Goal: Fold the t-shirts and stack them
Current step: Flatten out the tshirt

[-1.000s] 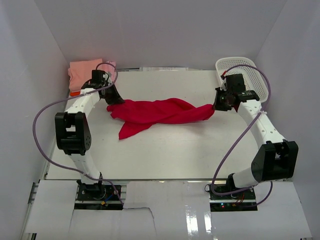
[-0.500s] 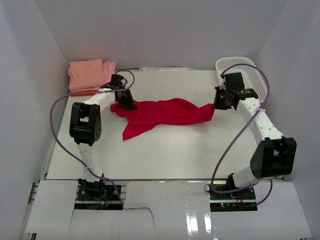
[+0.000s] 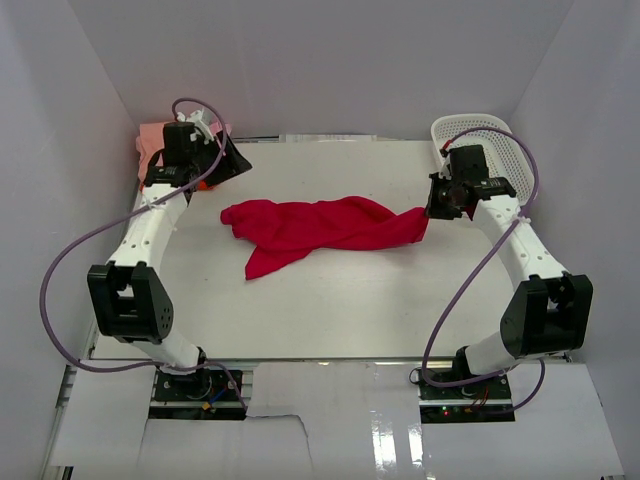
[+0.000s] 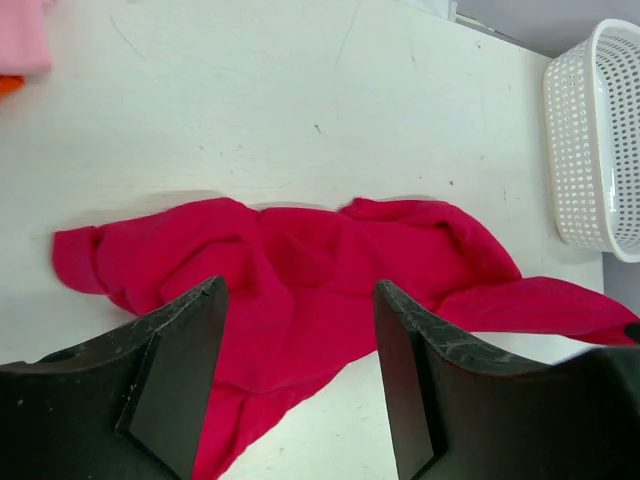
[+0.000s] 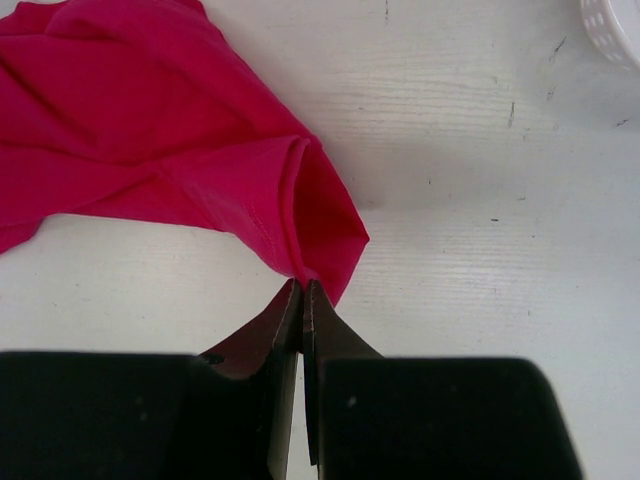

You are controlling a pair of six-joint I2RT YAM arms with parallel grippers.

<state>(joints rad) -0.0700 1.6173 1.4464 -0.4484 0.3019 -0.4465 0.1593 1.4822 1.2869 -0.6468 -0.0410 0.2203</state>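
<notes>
The crimson t-shirt [image 3: 320,228] lies crumpled at the middle of the table [image 3: 350,310], its right end pinched in the closed right gripper [image 5: 303,290], apparently as an anchor for spreading, while the left gripper [image 4: 300,290] hangs above, jaws apart and empty.

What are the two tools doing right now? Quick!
Left tool: open, holding nothing.
Right tool: closed on the red shirt.

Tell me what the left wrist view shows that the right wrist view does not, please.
Only left wrist: the open left pincer, plus the pink t-shirt and orange t-shirt at the frame's corner. Only right wrist: the right pincer shut on an edge of the red t-shirt. Both: the red t-shirt, the white basket, the table.
</notes>
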